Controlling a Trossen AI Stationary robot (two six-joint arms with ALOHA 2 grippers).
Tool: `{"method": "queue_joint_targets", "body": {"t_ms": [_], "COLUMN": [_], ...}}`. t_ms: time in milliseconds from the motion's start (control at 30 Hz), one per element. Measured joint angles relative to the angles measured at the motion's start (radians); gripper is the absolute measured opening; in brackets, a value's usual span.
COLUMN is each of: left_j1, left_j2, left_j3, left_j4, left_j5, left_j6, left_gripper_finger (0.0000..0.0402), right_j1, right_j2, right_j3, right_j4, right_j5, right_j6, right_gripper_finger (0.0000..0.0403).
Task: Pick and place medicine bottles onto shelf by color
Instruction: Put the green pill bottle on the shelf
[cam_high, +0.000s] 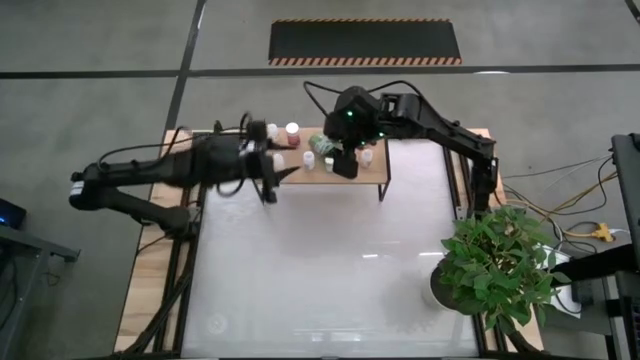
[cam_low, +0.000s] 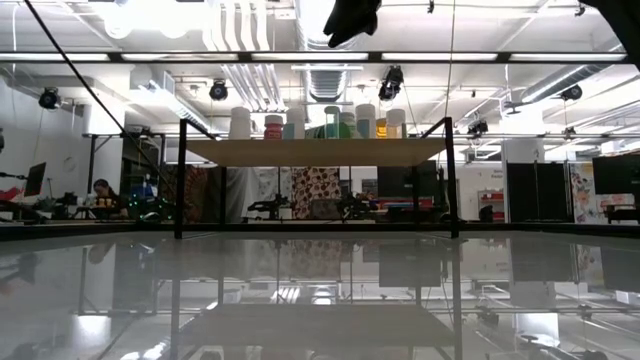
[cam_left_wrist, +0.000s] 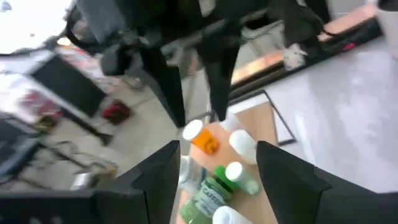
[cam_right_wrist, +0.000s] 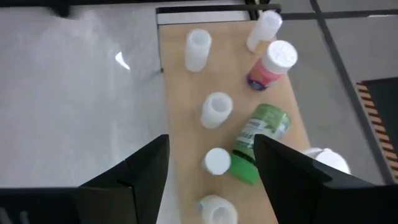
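The light-wood shelf (cam_high: 375, 172) stands at the table's far edge, with several bottles on its board (cam_low: 310, 152). The right wrist view shows white bottles standing upright, a pink-maroon bottle (cam_right_wrist: 268, 70) and a green bottle (cam_right_wrist: 262, 132) lying on its side. The orange bottle (cam_left_wrist: 204, 140) stands beside the green one (cam_left_wrist: 210, 191). My right gripper (cam_high: 345, 165) (cam_right_wrist: 211, 140) hovers open above the middle of the shelf and shows at the top of the low view (cam_low: 350, 18). My left gripper (cam_high: 283, 180) (cam_left_wrist: 217, 147) is open near the shelf's left end, pointing along it.
The glossy white tabletop (cam_high: 320, 260) spreads in front of the shelf. A potted green plant (cam_high: 500, 265) sits at the table's near right corner. The shelf's thin black legs (cam_low: 181, 180) stand at its corners. Cables trail off the table's right side.
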Motion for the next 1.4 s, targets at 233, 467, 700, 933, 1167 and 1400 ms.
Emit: {"method": "queue_joint_targets", "body": {"t_ms": [233, 467, 700, 933, 1167, 1400], "left_j1": [0.202, 0.227, 0.256, 0.301, 0.291, 0.285], "left_j2": [0.126, 0.263, 0.363, 0.411, 0.432, 0.437], "left_j3": [0.121, 0.193, 0.203, 0.22, 0.295, 0.407], "left_j4": [-0.073, -0.192, -0.205, -0.139, -0.166, -0.365], "left_j5": [0.216, 0.217, 0.213, 0.217, 0.228, 0.271], "left_j6": [0.002, 0.06, 0.283, 0.306, 0.211, 0.237], "left_gripper_finger": [0.0199, 0.0261, 0.0293, 0.0293, 0.0293, 0.0293], "right_j1": [0.001, 0.006, -0.013, -0.033, -0.033, -0.029], "right_j2": [-0.037, -0.177, -0.313, -0.365, -0.373, -0.373], "right_j3": [-0.082, -0.381, -0.61, -0.664, -0.68, -0.685], "right_j4": [0.016, 0.208, 0.467, 0.507, 0.501, 0.497], "right_j5": [-0.093, -0.128, -0.07, -0.05, -0.057, -0.057], "right_j6": [0.042, 0.066, 0.044, 0.084, 0.13, 0.143], "right_gripper_finger": [0.0224, 0.0224, 0.0224, 0.0224, 0.0224, 0.0224]}}
